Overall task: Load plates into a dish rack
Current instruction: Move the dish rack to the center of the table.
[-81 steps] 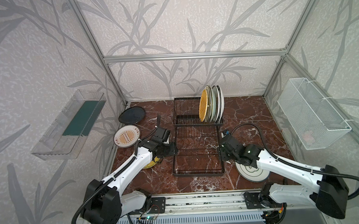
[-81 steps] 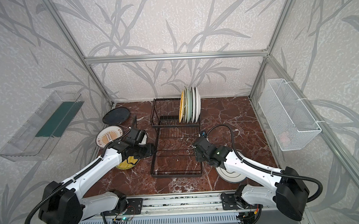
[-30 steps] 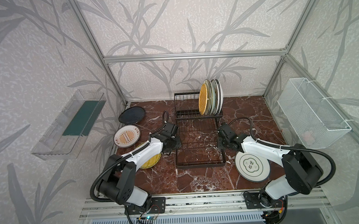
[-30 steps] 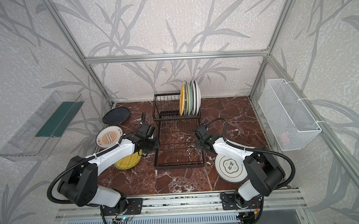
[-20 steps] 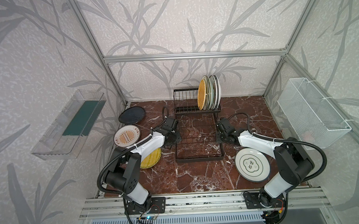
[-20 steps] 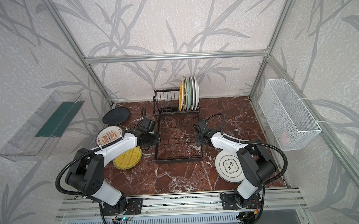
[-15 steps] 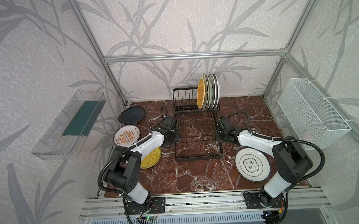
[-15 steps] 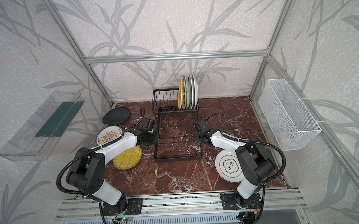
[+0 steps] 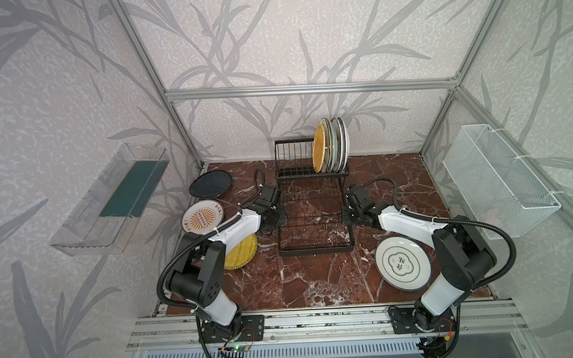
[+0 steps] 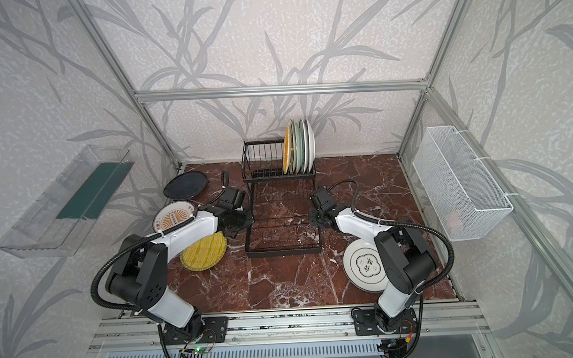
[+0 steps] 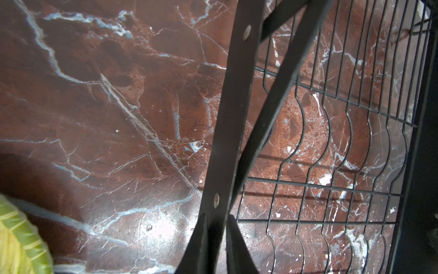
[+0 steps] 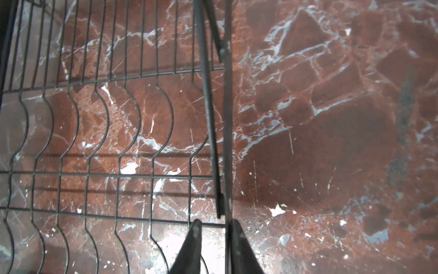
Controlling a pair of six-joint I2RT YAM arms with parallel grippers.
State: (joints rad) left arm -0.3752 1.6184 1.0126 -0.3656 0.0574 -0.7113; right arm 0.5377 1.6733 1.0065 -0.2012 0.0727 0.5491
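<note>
In both top views the table [image 9: 316, 285] is red-brown marble with white veins. It is walled in by pale wallpaper [image 9: 272, 37] printed with grey leaves and edged by an aluminium frame [image 9: 308, 89]. A clear plastic bin [image 9: 110, 200] hangs on one side wall and a white mesh basket [image 9: 498, 184] on the opposite one.

The black wire dish rack [image 9: 315, 252] stands mid-table, its raised slotted section toward the back wall. That section holds a woven orange plate [image 9: 319, 148] on edge, with pale plates [image 9: 340, 144] packed behind it. Flat on the table lie a black plate [image 9: 210, 184], a sunburst plate [image 9: 202, 218], a woven yellow plate [image 9: 243, 254] partly under the left arm, and a green-emblem white plate [image 9: 402, 264] beside the right arm.

The left hand [image 9: 278, 216] and right hand [image 9: 345, 213] sit at opposite side rails of the rack's flat tray. In a top view the rack [image 10: 283, 251] sits square between them.

In the left wrist view, the left hand [image 11: 215, 220] straddles a flat black side bar [image 11: 232, 106]. The bar fills the space between the fingers, and I cannot tell whether they press it. The wavy wire grid [image 11: 331, 166] lies beyond, and the yellow plate's rim [image 11: 16, 242] shows in a corner.

In the right wrist view, the right hand [image 12: 215, 224] is slightly spread around the thin side rail [image 12: 227, 118]. The rail lies against one finger, with bare marble visible between it and the other.
</note>
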